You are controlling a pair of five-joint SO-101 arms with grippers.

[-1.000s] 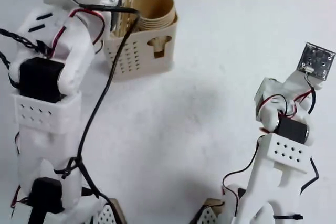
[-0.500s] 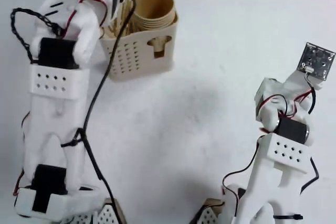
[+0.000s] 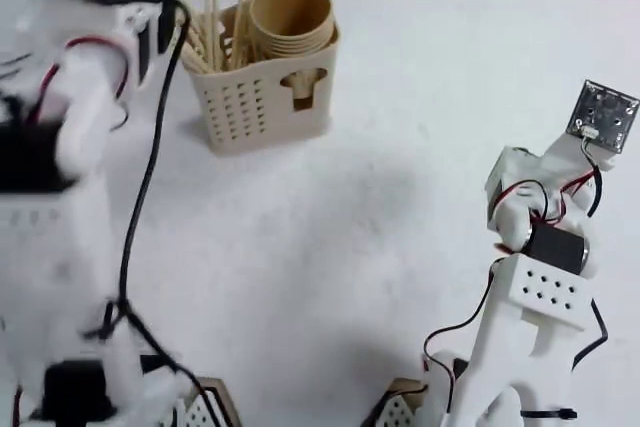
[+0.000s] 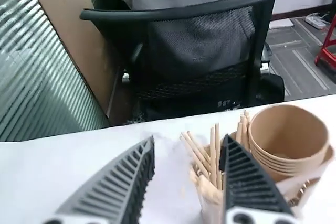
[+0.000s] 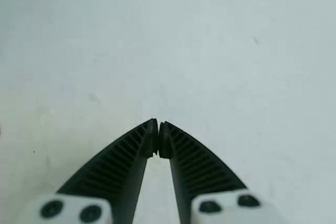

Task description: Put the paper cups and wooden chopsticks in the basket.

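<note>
A white perforated basket (image 3: 265, 97) stands at the back of the table. In it sit stacked paper cups (image 3: 291, 15) and a bundle of wooden chopsticks (image 3: 215, 32). In the left wrist view the paper cups (image 4: 286, 137) and chopsticks (image 4: 210, 156) lie just past my left gripper (image 4: 186, 148), which is open and holds nothing. The left arm (image 3: 60, 147) rises at the table's left side, beside the basket. My right gripper (image 5: 157, 129) is shut over bare white table, with nothing in it. The right arm (image 3: 540, 257) is folded at the front right.
The white table (image 3: 380, 167) spreads between the two arms. A black cable (image 3: 150, 157) hangs down along the left arm. Behind the table's far edge stands a black mesh office chair (image 4: 199, 61).
The left arm has swung left and back from the basket, uncovering the chopsticks in it. The right arm has kept still.
</note>
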